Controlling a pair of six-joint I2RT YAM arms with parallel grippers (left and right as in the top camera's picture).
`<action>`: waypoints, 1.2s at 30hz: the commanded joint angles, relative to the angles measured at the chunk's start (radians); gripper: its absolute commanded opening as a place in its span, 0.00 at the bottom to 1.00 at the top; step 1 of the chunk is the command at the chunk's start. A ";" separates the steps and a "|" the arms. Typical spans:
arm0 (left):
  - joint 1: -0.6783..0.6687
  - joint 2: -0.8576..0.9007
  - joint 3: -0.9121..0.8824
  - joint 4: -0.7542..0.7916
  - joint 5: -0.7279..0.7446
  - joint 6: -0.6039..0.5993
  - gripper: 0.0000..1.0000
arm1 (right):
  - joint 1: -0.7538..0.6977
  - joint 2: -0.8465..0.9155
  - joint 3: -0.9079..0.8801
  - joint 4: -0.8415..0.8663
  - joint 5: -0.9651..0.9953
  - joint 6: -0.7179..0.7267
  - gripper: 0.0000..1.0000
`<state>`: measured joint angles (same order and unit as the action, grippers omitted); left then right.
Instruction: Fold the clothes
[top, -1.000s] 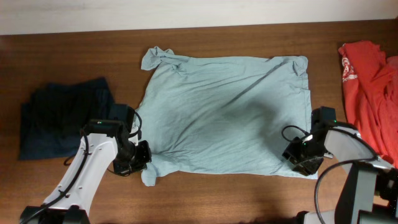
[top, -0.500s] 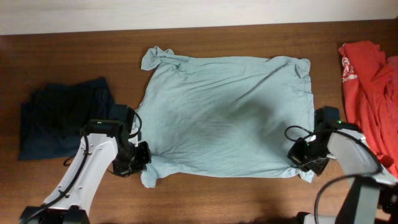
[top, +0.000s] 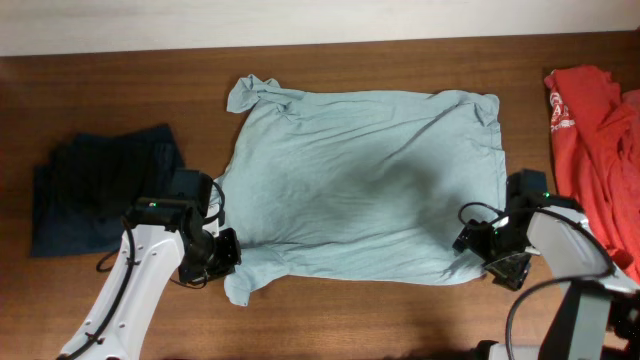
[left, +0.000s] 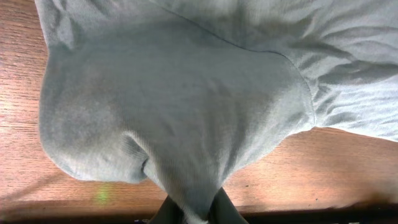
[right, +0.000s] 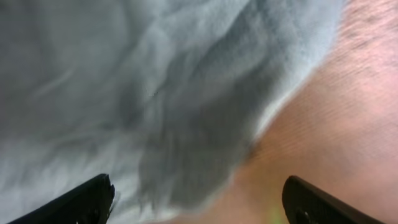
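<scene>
Spreading over the middle of the dark brown wooden counter (top: 350, 320), a pale grey-blue T-shirt (top: 365, 185) is seen from overhead. It is laid mostly flat, with long creases across it and a bunched corner at its upper left. A dark navy garment (top: 95, 190) is heaped near the counter's left edge, just beside the T-shirt's left side. A red shirt (top: 590, 130) with white print is lying at the right edge, partly cut off by the frame. A pale wall (top: 300, 20) is seen as a strip along the far side of the counter. The left hand (top: 226, 256) is placed at the T-shirt's lower left corner. The right hand (top: 472, 243) is placed at its lower right corner.

From the left wrist, the wood grain is shown warm and reddish under the cloth. A fold of the T-shirt is pinched tight between the two dark fingers (left: 227, 213) at the bottom edge, so this hand is closed on the cloth. From the pinch the fabric is drawn up into a rounded, drooping lobe.

From the right wrist, the picture is blurred. The hand's fingers (right: 81, 202) are held wide apart at the lower corners. A rumpled edge of the T-shirt is seen lying between them, with bare orange-brown counter to the right. No grip on the cloth is shown.
</scene>
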<state>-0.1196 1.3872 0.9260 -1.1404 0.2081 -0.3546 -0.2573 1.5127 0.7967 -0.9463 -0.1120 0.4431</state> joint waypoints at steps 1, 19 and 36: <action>-0.002 -0.019 0.012 0.002 -0.007 0.020 0.10 | -0.082 0.084 -0.066 0.069 0.007 0.045 0.91; -0.002 -0.019 0.013 0.002 -0.006 0.020 0.10 | -0.234 0.070 -0.054 0.062 0.011 -0.051 0.18; -0.002 -0.035 -0.149 0.037 0.056 -0.089 0.78 | -0.234 -0.067 -0.035 0.011 -0.080 -0.095 0.83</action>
<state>-0.1196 1.3636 0.8787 -1.1412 0.2352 -0.3782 -0.4847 1.4502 0.7544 -0.9375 -0.1768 0.3550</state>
